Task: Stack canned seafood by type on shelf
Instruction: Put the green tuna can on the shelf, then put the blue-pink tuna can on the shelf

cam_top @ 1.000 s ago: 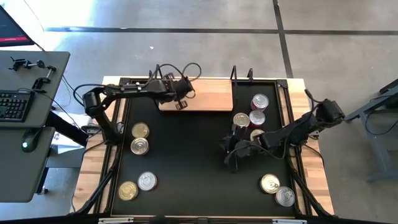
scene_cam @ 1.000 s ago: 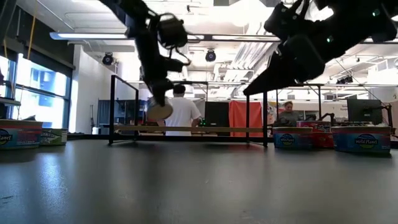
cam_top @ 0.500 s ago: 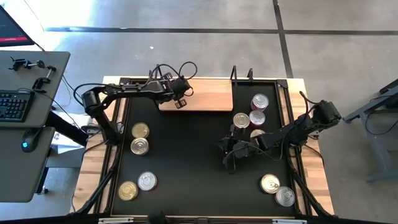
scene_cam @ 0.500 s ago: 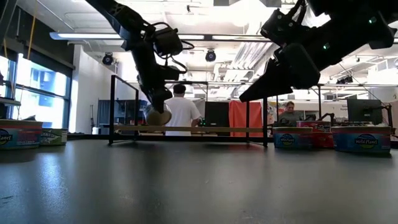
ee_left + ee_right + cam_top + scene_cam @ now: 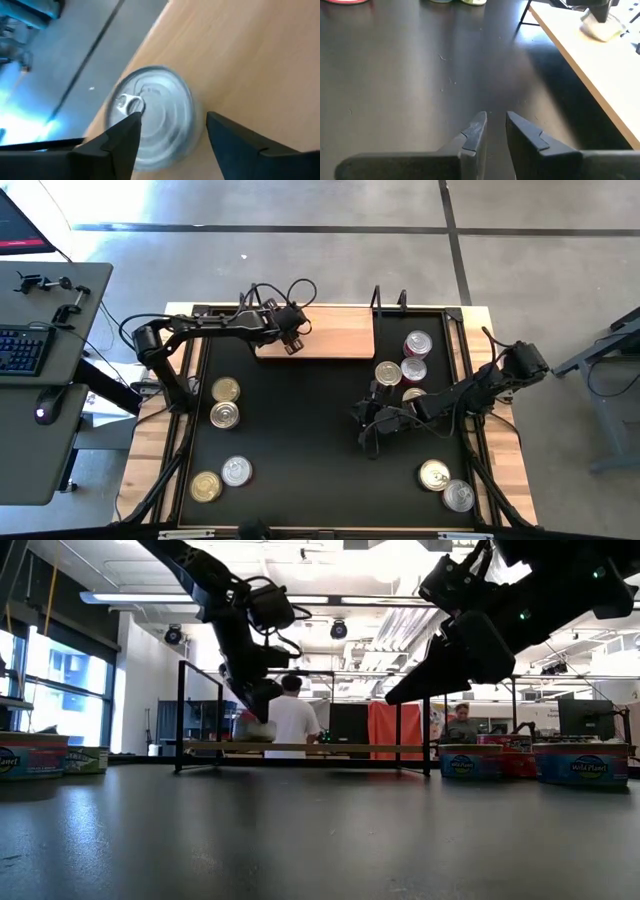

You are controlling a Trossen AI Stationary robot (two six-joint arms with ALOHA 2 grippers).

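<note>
My left gripper (image 5: 287,336) reaches over the light wooden shelf (image 5: 335,333) at the table's far edge and is shut on a silver can (image 5: 152,117) with a pull tab. In the low view the can (image 5: 254,730) is down at the level of the board (image 5: 330,748). My right gripper (image 5: 368,430) hovers above the black tabletop right of centre; its fingers are almost together and empty (image 5: 495,122). Loose cans lie on the left (image 5: 224,415) and the right (image 5: 433,475), and one has a red-pink label (image 5: 418,343). My left gripper pinches the can's side wall (image 5: 192,125) between its two fingers, one on each side of the lid, coming from above and pointing down. The can sits level, lid up, near the shelf's left end. I cannot tell whether its bottom rests on the board.
Several cans stand on the left of the table (image 5: 206,486) and a cluster (image 5: 388,372) stands beside my right arm, near the shelf's black upright (image 5: 376,298). Two more cans sit at the near right (image 5: 458,496). People show in the room behind (image 5: 293,720).
My left gripper has come down toward the shelf and a little toward the far edge, carrying the can. The can was tilted above the board and now sits level at board height.
</note>
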